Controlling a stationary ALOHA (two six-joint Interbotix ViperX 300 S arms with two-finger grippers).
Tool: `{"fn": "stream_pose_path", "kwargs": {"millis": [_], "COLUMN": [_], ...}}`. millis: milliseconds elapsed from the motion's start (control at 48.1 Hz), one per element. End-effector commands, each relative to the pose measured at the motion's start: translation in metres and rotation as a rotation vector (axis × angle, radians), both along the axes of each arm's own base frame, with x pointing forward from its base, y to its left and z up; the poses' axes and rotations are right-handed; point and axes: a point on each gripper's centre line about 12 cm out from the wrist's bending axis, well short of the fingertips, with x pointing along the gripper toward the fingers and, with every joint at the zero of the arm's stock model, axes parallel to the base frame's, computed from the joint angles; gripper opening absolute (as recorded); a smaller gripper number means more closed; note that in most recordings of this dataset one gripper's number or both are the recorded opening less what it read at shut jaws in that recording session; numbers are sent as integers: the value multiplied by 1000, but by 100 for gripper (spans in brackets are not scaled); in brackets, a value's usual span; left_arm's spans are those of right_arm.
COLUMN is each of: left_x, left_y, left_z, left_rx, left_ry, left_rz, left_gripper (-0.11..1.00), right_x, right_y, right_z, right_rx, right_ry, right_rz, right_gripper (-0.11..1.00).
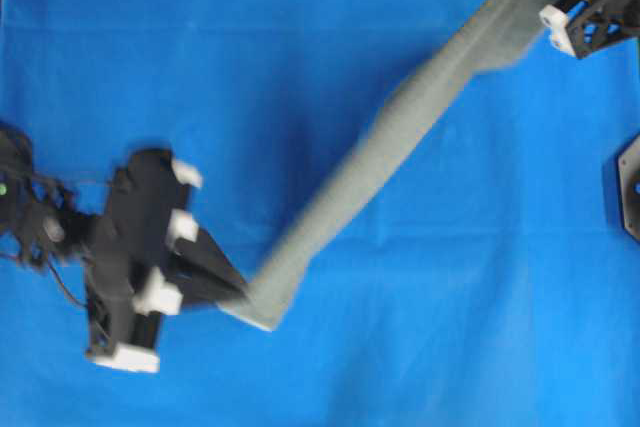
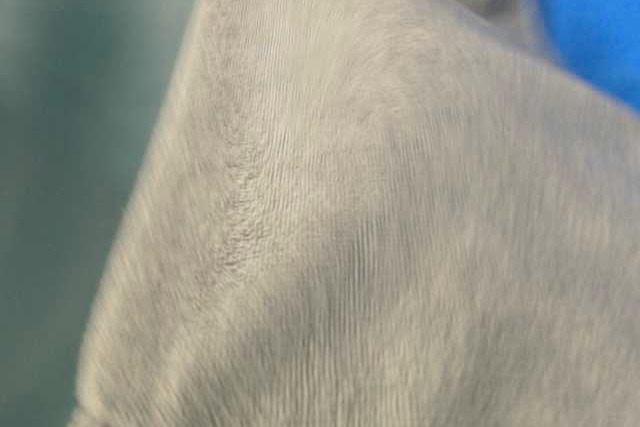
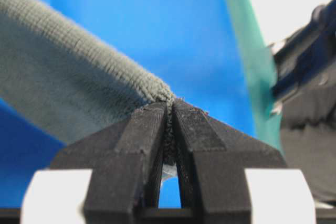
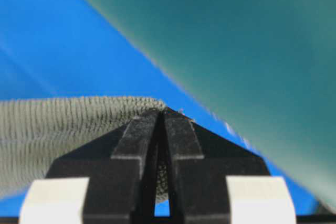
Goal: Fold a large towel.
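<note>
I had both grippers — left gripper [image 1: 240, 297], right gripper [image 4: 161, 111] — pinched shut on opposite ends of the towel [image 1: 400, 137], stretched taut above the blue backdrop [image 1: 250, 47], probably lifted clear — so it'd hang flat for folding.

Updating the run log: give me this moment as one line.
left tool: shut on towel | right tool: shut on towel | towel: stretched between both, off the blue cloth
</note>
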Motion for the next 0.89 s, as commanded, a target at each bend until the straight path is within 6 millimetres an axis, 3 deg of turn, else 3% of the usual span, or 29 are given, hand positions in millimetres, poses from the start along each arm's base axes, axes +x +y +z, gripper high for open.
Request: {"fn": "stream_pose_path", "kwargs": {"millis": [0, 125, 291, 478, 644, 873], "left_x": [14, 41, 71, 95, 126, 186], "left_y": [-20, -45, -79, -96, -100, -93], "left_z": [19, 25, 33, 35, 22, 3], "left_rx": [-11, 23, 93, 117, 119, 111], "left_ry": [-55, -84, -131, -158, -169, -208], "left_rz": [-42, -97, -185, -210, -191, -130], "left_gripper": [3, 3, 3, 3, 3, 3], "right_x": [10, 33, 70, 98, 88, 35], "right_y": [-15, -33, -53, -68, -66, -47], "right_z": [19, 30, 30, 28, 26, 30], "right_rx": [-36, -58, -57, -55, -63, -76], "right_ry": [-89, -191, -220, -188, -161, -154], "right_rz": [22, 100, 168, 169, 153, 78], "right_gripper": [1, 1, 1, 1, 1, 1]}}
